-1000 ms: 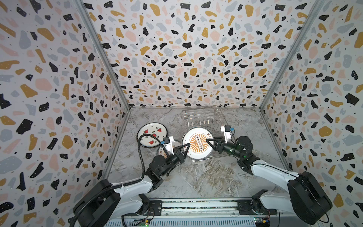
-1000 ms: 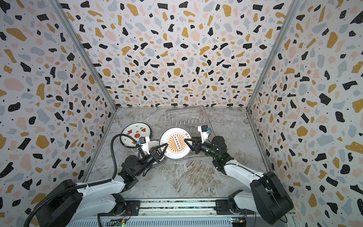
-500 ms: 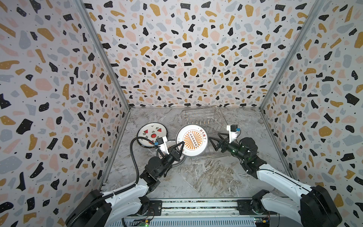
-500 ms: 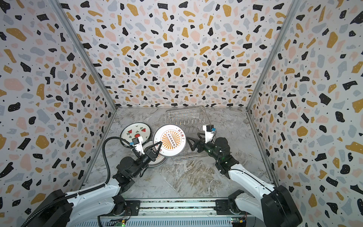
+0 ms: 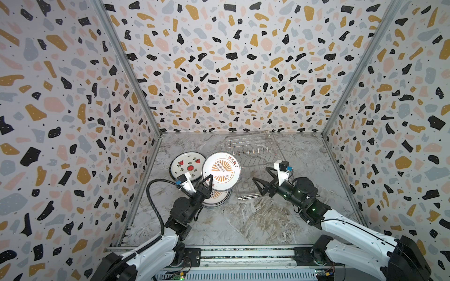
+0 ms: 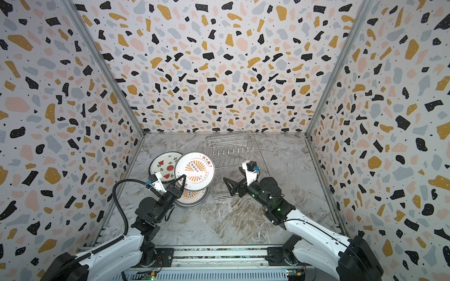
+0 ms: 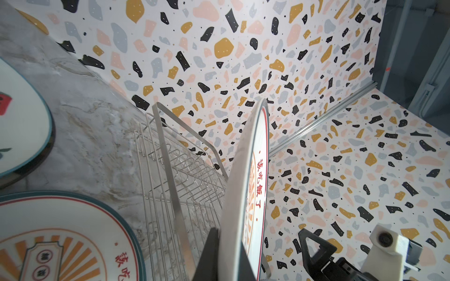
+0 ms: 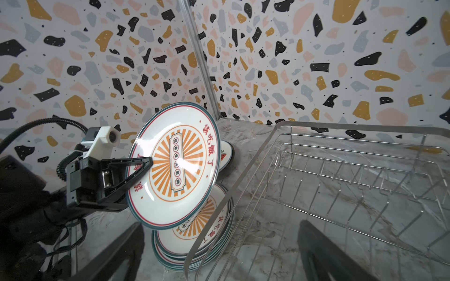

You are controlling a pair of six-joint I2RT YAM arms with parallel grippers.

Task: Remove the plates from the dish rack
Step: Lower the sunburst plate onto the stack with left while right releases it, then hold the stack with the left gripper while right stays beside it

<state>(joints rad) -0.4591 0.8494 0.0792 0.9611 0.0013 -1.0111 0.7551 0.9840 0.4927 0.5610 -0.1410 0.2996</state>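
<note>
Clearly, our left claw (image 5: 208, 181) is pressed tight on the rim of one sunburst plate (image 5: 221, 170), with one finger (image 8: 145, 161) lying across its face and the other behind it. We hold that plate tilted, face turned toward the right arm, above the stack (image 5: 217, 197) of like plates lying flat on the tabletop (image 5: 243, 219). Whether its lower edge touches the stack we cannot tell. Our right claw (image 5: 260, 174) stands spread wide and holds nothing. Its tips are over the near end of the rack (image 5: 253, 148), apart from the plate. The rack sits just right of the stack, its far end near the back wall. The watermelon plate (image 5: 186, 165) lies flat behind and left of the stack, its right edge hidden by the plate we hold.
</note>
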